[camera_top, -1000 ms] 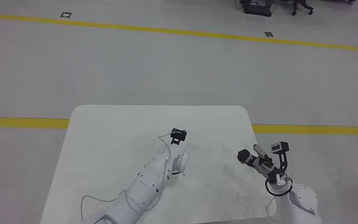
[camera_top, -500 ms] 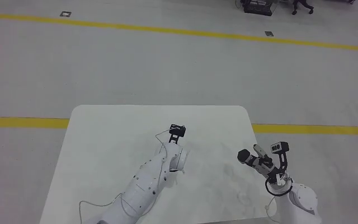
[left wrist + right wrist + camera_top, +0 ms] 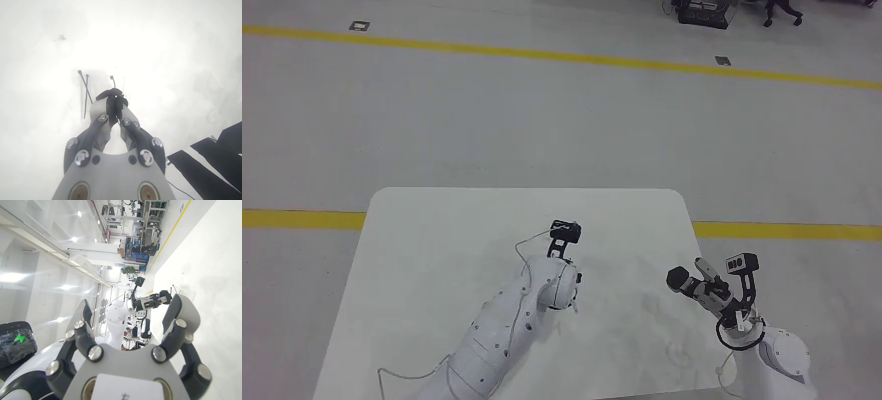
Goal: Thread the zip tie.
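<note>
Zip tie (image 3: 112, 81) — black and thin — sits pinched in the left jaws, near the middle of the surface (image 3: 432, 250). The left jaws are drawn almost together on its strap, the black-padded fingertips (image 3: 110, 103) meeting around it. Its square head sticks out just past the tips, and a sliver of strap shows lower down between the two fingers. Whether the head touches the surface cannot be told. Just beside it lie two more zip ties (image 3: 86, 88), crossed over each other in a narrow X, their heads pointing the same way as the held one's. A faint clear rectangular outline frames all three; what it is cannot be made out. The left arm (image 3: 504, 335) runs in from the near edge and leans over the centre. The right jaws hang above the right edge, well apart from the ties — spread wide, ribbed pads (image 3: 171, 309) facing each other with nothing between them. In the right wrist view they face sideways across the surface toward the left arm's wrist.
</note>
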Tool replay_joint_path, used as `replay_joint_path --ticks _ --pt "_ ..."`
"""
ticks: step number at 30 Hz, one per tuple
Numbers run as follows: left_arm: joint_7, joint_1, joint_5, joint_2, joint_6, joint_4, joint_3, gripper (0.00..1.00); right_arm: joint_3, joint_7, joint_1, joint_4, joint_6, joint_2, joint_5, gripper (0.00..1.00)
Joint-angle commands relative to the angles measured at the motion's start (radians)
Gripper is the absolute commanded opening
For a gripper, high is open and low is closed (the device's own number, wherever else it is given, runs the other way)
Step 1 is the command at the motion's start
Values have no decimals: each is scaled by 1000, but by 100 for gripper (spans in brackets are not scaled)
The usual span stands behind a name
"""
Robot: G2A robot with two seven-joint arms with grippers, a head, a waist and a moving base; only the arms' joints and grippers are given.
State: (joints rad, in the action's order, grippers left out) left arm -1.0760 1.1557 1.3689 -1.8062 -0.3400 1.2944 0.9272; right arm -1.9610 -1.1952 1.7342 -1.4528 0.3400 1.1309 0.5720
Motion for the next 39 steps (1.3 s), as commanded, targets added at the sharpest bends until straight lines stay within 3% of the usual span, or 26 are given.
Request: replay_joint_path --ticks 1,7,14,17,29,31,36,39 --pt "7 12 -17 8 0 34 -4 0 0 0 0 0 0 0 0 100" --pt "27 55 -95 33 0 148 0 0 0 0 0 0 0 0 0 100" --pt "13 91 -172 55 12 231 16 0 0 0 0 0 0 0 0 100" --pt "14 95 -192 62 37 239 33 0 0 0 0 0 0 0 0 100" --pt "14 95 -192 62 37 239 33 0 0 0 0 0 0 0 0 100" --pt "41 103 -237 65 61 227 45 0 2 10 -3 -7 0 0 -2 100" --pt "45 88 -330 76 131 221 88 0 24 -45 -43 -57 0 3 -29 100" --pt "55 95 -414 87 205 232 128 0 47 -101 -80 -57 0 13 -39 100"
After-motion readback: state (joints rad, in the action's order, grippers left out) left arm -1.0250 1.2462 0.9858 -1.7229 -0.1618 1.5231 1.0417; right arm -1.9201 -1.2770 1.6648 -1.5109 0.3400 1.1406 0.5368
